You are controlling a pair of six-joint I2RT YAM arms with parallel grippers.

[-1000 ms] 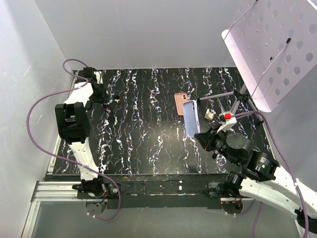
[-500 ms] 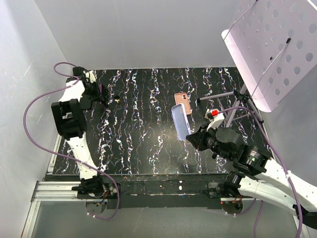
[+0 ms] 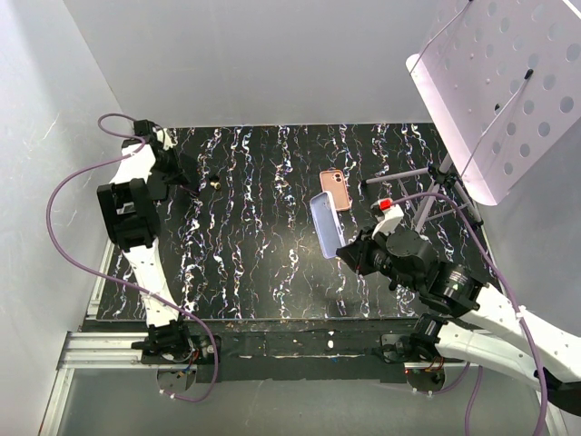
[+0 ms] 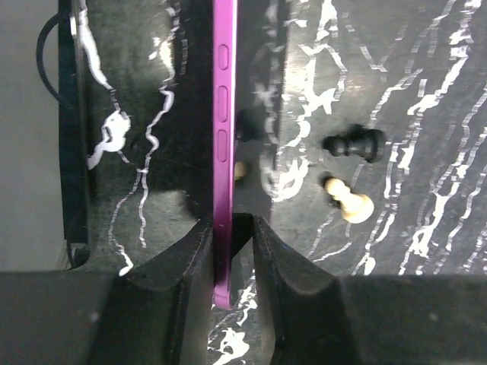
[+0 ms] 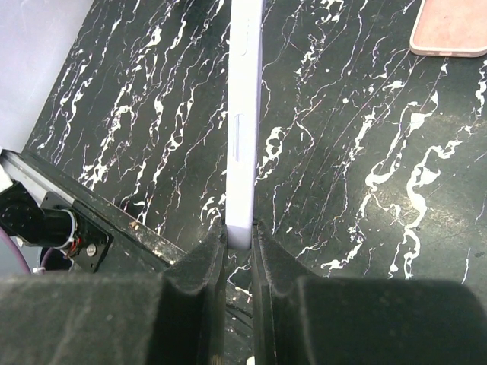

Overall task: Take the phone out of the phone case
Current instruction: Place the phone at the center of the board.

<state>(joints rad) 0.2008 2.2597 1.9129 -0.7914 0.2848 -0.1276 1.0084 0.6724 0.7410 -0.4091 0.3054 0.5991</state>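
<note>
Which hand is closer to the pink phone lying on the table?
Right. The right hand, clamping the lavender case, is just on the near side of the pink phone; the left hand, letting go of the purple phone, is far off by the table's back-left corner.

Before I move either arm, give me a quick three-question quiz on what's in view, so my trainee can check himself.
1. True or false: the right gripper is shut on the pale lavender slab.
2. What lies flat on the table past that slab? A) a pink phone-shaped item B) a mug C) scissors
3. Fill in: the left gripper is letting go of a thin slab near a black pawn and a white pawn; the slab's colour is ____.

Key: 1 true; 2 A; 3 purple.
</note>
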